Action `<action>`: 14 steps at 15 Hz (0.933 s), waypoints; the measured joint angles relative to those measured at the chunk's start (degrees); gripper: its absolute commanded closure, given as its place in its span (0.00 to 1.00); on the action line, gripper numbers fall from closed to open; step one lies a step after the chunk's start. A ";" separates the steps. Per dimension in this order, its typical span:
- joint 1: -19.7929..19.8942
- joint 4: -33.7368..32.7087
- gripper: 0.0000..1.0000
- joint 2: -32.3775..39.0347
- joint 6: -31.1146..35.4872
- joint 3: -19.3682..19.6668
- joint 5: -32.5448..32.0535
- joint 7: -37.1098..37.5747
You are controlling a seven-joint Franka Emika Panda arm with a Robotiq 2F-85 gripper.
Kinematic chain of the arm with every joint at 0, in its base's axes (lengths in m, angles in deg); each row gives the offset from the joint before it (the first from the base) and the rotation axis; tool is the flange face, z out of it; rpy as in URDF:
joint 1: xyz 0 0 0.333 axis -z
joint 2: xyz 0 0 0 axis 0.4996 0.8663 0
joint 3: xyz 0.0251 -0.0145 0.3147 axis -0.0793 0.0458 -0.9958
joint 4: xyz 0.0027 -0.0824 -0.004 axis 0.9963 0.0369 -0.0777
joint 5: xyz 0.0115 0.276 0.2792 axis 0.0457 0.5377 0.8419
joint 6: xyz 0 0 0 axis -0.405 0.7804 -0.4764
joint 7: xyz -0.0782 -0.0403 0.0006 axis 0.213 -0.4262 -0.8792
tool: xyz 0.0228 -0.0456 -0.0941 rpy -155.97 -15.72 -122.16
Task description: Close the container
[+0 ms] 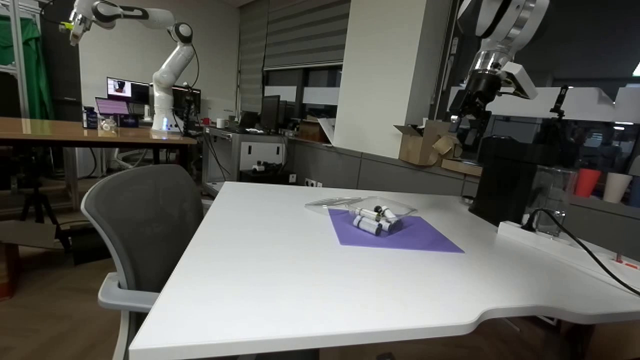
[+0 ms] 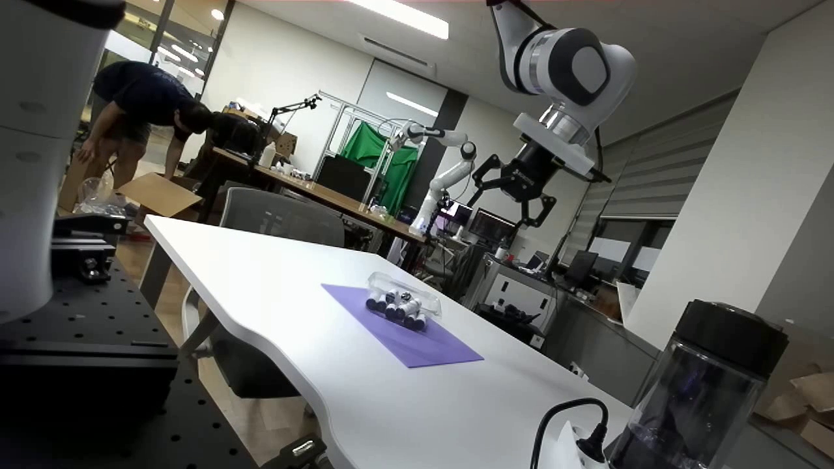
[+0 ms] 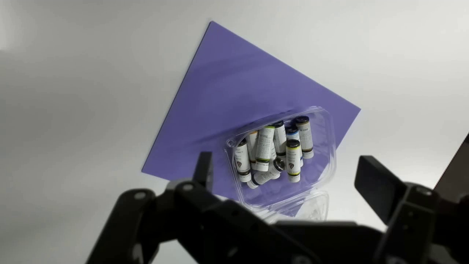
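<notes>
The container, a clear see-through plastic box, stands on the purple mat and holds several small white-labelled bottles with dark caps. It also shows in an exterior view and in the wrist view. Its clear hinged lid is folded open and lies flat beside the box, partly past the mat's edge. In the wrist view the lid is partly hidden behind the gripper. My gripper is wide open and empty, high above the table. It also shows in both exterior views.
The purple mat lies on the white table. A power strip with a black cable and a dark-topped clear appliance stand at one side of the table. A grey chair is beside the table.
</notes>
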 measured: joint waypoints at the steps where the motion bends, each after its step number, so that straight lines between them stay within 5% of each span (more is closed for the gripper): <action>1: 0.00 0.00 0.00 0.00 0.00 0.00 0.00 0.00; 8: 4.48 -2.06 0.00 2.11 5.52 -5.10 -0.33 0.33; 14: 9.83 -18.44 0.00 16.22 5.49 -12.25 3.61 0.29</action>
